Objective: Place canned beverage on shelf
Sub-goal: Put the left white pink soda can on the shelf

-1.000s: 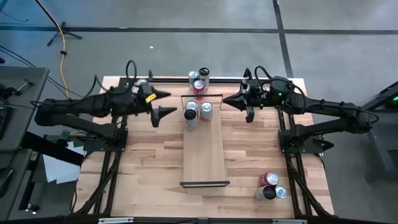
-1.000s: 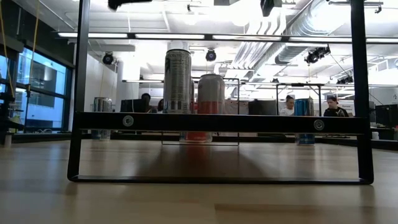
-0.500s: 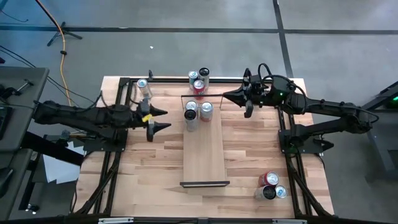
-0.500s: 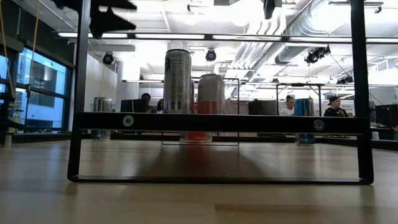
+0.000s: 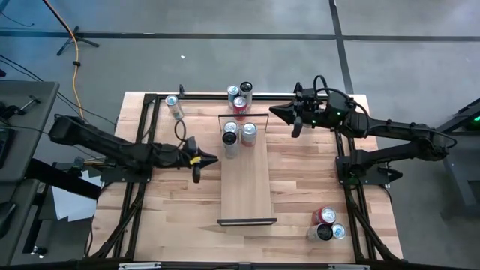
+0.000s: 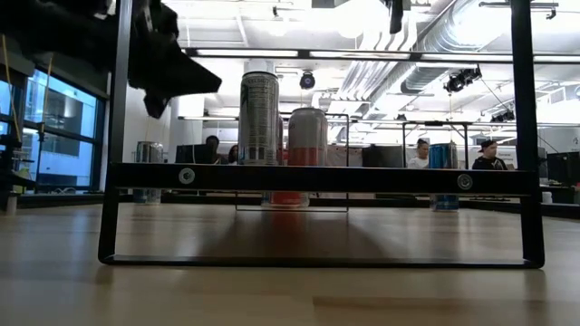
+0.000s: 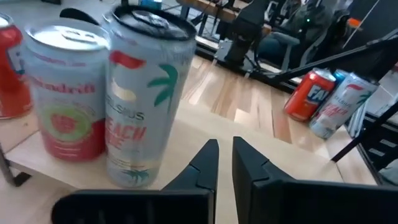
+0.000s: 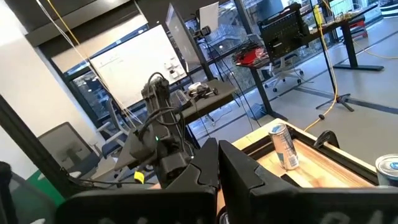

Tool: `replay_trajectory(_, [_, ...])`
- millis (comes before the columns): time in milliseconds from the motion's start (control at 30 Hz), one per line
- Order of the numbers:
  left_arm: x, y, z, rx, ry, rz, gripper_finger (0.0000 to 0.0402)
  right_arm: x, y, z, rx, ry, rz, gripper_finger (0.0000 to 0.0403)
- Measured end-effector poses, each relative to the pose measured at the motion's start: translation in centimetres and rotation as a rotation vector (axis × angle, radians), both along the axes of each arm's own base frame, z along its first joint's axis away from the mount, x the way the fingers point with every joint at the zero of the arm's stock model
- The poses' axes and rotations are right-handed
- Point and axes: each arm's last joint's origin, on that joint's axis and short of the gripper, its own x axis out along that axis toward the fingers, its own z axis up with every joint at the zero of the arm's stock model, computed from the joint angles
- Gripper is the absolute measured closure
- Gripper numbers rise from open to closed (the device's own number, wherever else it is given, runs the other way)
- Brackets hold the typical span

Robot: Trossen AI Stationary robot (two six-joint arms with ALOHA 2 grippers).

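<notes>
You've got 3 cans on the shelf [image 5: 245, 180] at its far end, tall can [image 5: 230, 142] and 2 short cans [image 5: 248, 133]; 7 more wait on the worktop [image 5: 300, 195]: 1 far-left of shelf, 3 behind it, 3 near-right. Left gripper [image 5: 199, 162] just left of shelf, pinched closed, empty; right gripper [image 5: 292, 120] right of shelf's far end, closed, empty.

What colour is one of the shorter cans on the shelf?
White and pink-red shorter can, clearest in the left wrist view.

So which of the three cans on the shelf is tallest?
The pale can with the palm tree and peach lettering; it rises above the shorter pink-and-white can right beside it on the shelf, and stands nearer the left gripper.
</notes>
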Motion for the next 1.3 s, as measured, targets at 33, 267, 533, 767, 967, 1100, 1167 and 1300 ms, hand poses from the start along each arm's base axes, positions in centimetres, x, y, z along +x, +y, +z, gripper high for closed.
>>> replay_trajectory(33, [0.4,-0.1,-0.2,0.006,-0.005,-0.003,0.0399,0.0,0.0,0.0,0.001,0.003,0.0,0.0403])
replay_trajectory(267, [3.6,-0.6,-1.7,0.08,0.087,0.012,0.0401,0.0,0.0,-0.1,0.001,0.009,0.016,0.0403])
replay_trajectory(533, [6.6,-0.4,-2.6,0.179,0.13,0.061,0.0401,0.0,0.1,-0.2,0.002,0.019,0.039,0.0403])
replay_trajectory(767, [6.7,0.0,-2.7,0.236,0.153,0.125,0.0401,0.0,0.2,-0.3,0.004,0.031,0.075,0.0403])
replay_trajectory(967, [6.7,0.4,-2.7,0.239,0.156,0.139,0.0401,0.0,0.2,-0.3,0.004,0.031,0.075,0.0403])
replay_trajectory(1100, [6.7,0.8,-2.7,0.24,0.158,0.155,0.0401,0.0,0.2,-0.3,0.004,0.032,0.075,0.0403])
replay_trajectory(1167, [6.7,1.0,-2.7,0.24,0.159,0.164,0.0401,0.0,0.2,-0.3,0.004,0.032,0.076,0.0403])
replay_trajectory(1300, [6.8,1.4,-2.7,0.237,0.161,0.173,0.0401,0.0,0.2,-0.3,0.004,0.032,0.076,0.0403])
